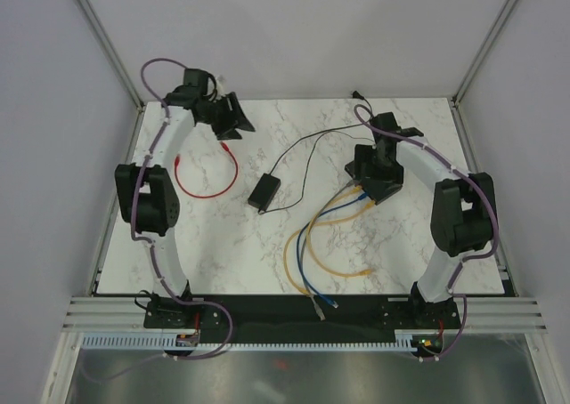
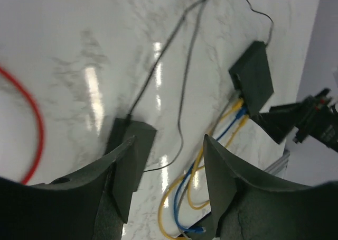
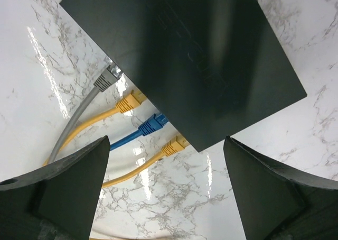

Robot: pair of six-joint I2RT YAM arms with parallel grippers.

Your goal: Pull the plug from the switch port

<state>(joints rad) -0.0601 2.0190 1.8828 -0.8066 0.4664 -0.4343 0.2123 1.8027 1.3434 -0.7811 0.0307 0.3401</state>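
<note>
The switch (image 3: 185, 55) is a flat black box on the marble table, also seen far off in the left wrist view (image 2: 253, 76). Along its near edge sit a grey plug (image 3: 105, 80), a yellow plug (image 3: 129, 101), a blue plug (image 3: 150, 125) and a second yellow plug (image 3: 175, 145), all seated in ports. My right gripper (image 3: 166, 140) hovers open just above that corner, nothing between its fingers; it covers most of the switch in the top view (image 1: 378, 177). At the far left my left gripper (image 1: 233, 119) is raised and open (image 2: 169, 145), holding nothing.
A red cable (image 1: 209, 168) lies loose by the left arm. A small black power brick (image 1: 264, 191) with a thin black cord sits mid-table. Yellow, blue and grey cables (image 1: 307, 253) loop from the switch toward the front edge, their free ends (image 1: 326, 306) on or near the black strip.
</note>
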